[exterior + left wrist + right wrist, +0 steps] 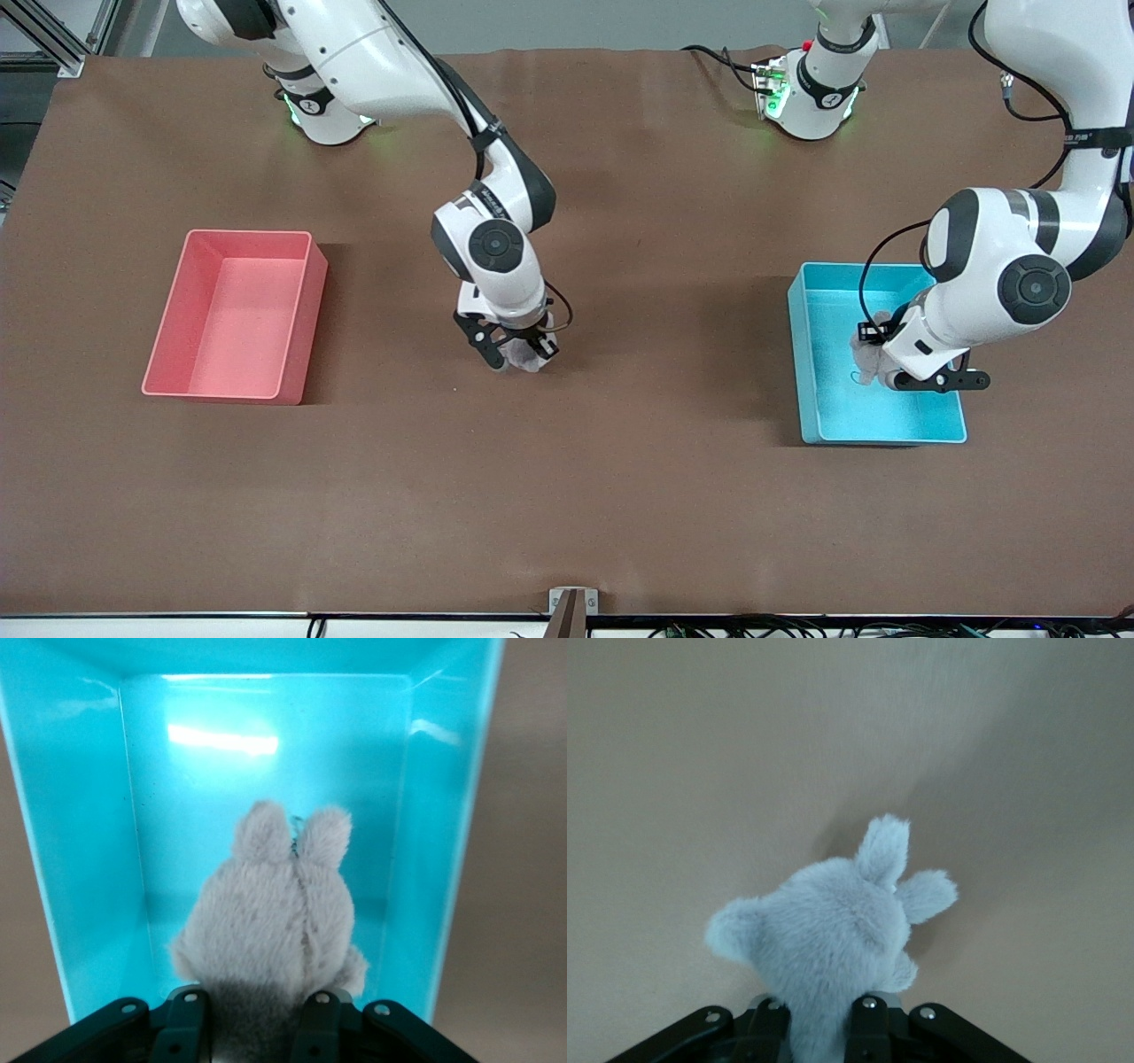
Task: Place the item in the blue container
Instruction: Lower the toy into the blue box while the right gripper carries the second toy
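At the left arm's end of the table, the blue container [811, 301], a cyan bin with tall straight walls, is below the left gripper [252, 1028], clenched on a grey plush toy [270, 926]. Mid-table, the right gripper [518, 354] is clamped on a second grey plush [828, 943]. A pink bin [306, 306] is noted toward the right arm's end.

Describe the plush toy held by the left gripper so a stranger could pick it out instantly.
Start at the blue container toward the left arm's end of the table. Over it, the left gripper is shut on a grey plush toy with two ears. The other grey plush, held by the right gripper, is over bare table.
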